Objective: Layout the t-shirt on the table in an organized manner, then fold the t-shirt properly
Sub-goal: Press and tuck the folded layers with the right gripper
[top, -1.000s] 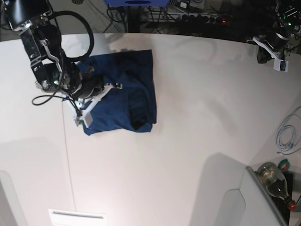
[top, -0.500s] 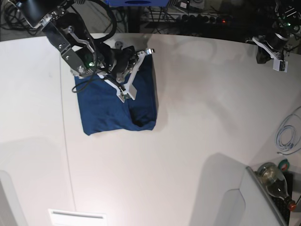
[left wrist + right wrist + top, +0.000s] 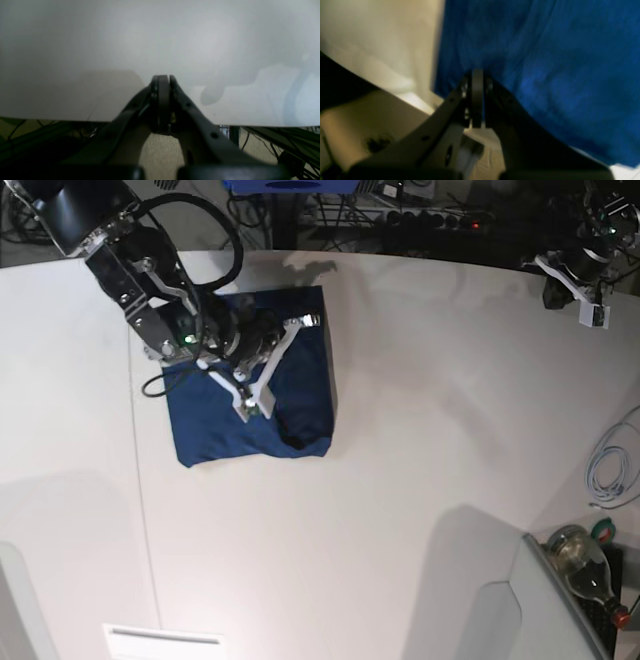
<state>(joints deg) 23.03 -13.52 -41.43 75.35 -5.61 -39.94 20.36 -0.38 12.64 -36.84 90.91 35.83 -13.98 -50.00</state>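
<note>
While the t-shirt (image 3: pixel 255 405) already lies on the table (image 3: pixel 400 480) as a compact dark blue rectangle, near the far left part in the base view, the folding looks almost finished to me. Its near right corner shows a thick rolled lump, so some smoothing may be left. The right hand (image 3: pixel 262 380) hovers over the middle of the cloth with its jaws pressed together; in the right wrist view nothing sits between them, so it is clenched on nothing. The left hand (image 3: pixel 161 82) is far from the shirt, at the far right edge of the table, also clenched and empty. I judge that only a last tidy remains.
</note>
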